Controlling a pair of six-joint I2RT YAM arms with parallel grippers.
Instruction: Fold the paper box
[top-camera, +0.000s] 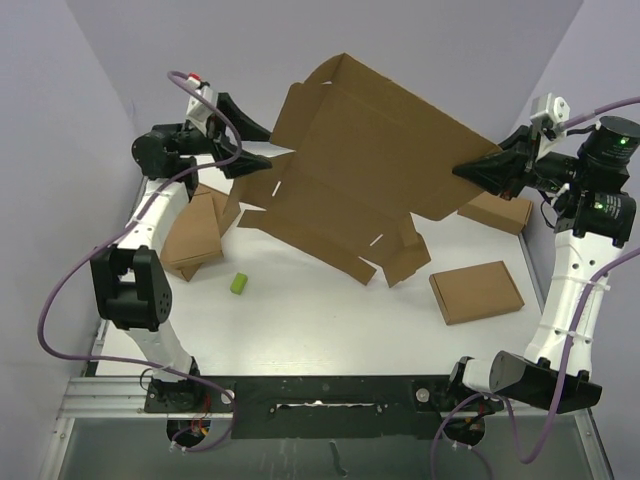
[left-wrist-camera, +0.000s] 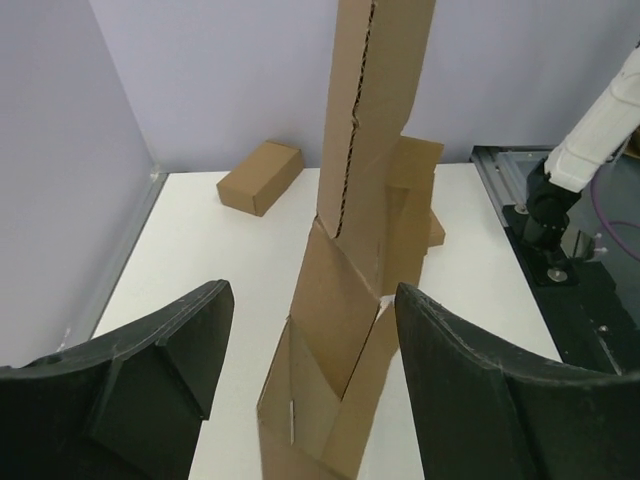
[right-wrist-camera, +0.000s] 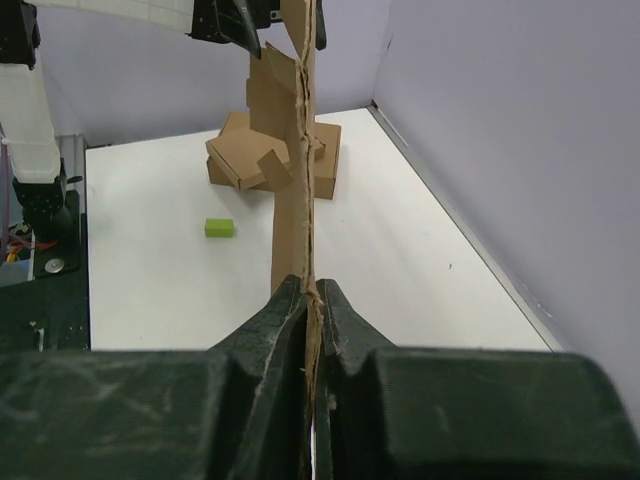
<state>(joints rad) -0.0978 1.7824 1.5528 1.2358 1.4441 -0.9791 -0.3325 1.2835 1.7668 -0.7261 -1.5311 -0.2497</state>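
Paper box (top-camera: 370, 170) unfolded, raised and tilted over the middle of the desk (top-camera: 330, 330).
Pinched at its right edge by the right tool (top-camera: 472, 172), jaws clamped tight on the cardboard, which runs edge-on away from them in the right wrist view. Straddled at its left edge by the left tool (top-camera: 258, 148), jaws parted, cardboard standing between the fingers (left-wrist-camera: 200, 330) with a gap on either side. Lower flaps hanging toward the desk's centre, possibly touching it; hard to judge from above. Green block (top-camera: 239, 284) lying left of those flaps. Flat brown box (top-camera: 477, 291) lying near right, well apart from the flaps; brown pile (top-camera: 195, 235) under the left arm.
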